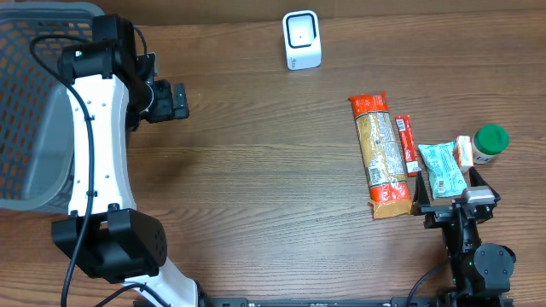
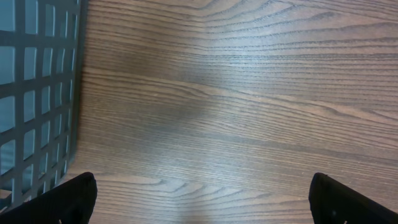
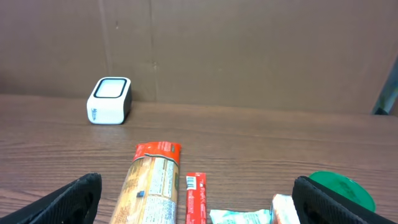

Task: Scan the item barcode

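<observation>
Sitting at the far left edge of the table (image 1: 256, 170), a grey basket (image 1: 34, 102) has the left gripper (image 1: 181, 101) just to its right, jaws wide apart over bare wood and holding nothing. A white scanner (image 1: 302, 40) stands at the far middle. Well apart from it, to the right, lie the items: a long pasta bag (image 1: 380, 153), a red bar (image 1: 408, 145) beside it, a teal packet (image 1: 444, 168), a small orange pack (image 1: 464, 151) and a green-lidded jar (image 1: 490, 142). The right gripper (image 1: 452, 200) sits at the teal packet's near end, jaws spread and empty.
</observation>
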